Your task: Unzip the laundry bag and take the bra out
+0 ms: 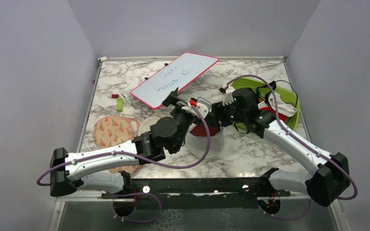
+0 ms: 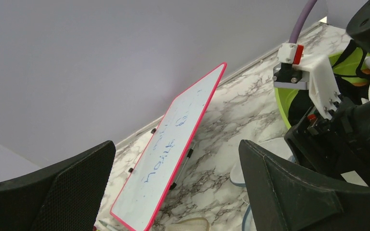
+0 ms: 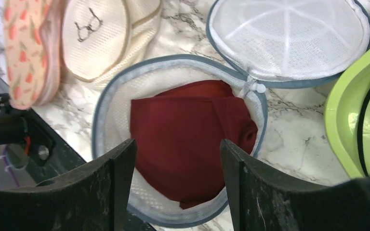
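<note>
Right wrist view, left to right: a peach floral pouch at the edge, a beige pouch tucked right against it, then the laundry bag sitting on the marble desk. It's already unzipped, with its round mesh lid flopped open at the upper right. The bra is inside the bag, dark red and bunched up. Far right is a lime green bin. The right gripper hangs over the bra, fingers spread, nothing between them. Left wrist view: the left gripper is spread wide too and holds nothing. It's up in the air facing a red-rimmed whiteboard, with the right arm off to the right.
</note>
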{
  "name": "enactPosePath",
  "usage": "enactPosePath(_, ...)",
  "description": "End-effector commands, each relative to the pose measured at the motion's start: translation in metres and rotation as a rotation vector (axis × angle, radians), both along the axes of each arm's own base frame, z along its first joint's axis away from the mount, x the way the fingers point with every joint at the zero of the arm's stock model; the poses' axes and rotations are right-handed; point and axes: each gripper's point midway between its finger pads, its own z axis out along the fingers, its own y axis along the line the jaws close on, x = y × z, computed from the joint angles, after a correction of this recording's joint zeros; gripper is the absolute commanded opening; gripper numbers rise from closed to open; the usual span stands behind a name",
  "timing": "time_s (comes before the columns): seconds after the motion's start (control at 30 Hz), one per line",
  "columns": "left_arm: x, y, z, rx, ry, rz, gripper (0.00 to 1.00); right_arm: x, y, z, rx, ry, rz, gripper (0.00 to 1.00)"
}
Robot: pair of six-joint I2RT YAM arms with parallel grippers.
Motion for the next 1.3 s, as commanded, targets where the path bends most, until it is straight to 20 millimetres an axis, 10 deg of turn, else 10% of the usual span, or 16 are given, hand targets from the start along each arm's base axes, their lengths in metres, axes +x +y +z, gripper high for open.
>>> enactPosePath(0.0,-0.001,0.012,0.017,-0.070,-0.013,0.018,0.96,0.011,-0.001,-0.011,-0.085,-0.020,0.034,0.63)
enactPosePath(0.23,-0.001,0.018,0.019,-0.071,-0.029,0.030,0.95,0.023,0.005,-0.030,-0.159,0.029,0.074,0.50)
enactPosePath(0.83,0.000,0.015,0.017,-0.043,-0.035,0.028,0.93,0.025,0.016,-0.096,-0.211,0.184,0.112,0.65)
enactPosePath(1.1,0.001,0.014,0.017,-0.036,-0.036,0.030,0.92,0.022,0.028,-0.099,-0.150,0.200,0.126,0.18)
enactPosePath(1.27,0.000,0.017,0.019,-0.046,-0.037,0.032,0.92,0.015,0.035,-0.066,-0.067,0.151,0.155,0.01)
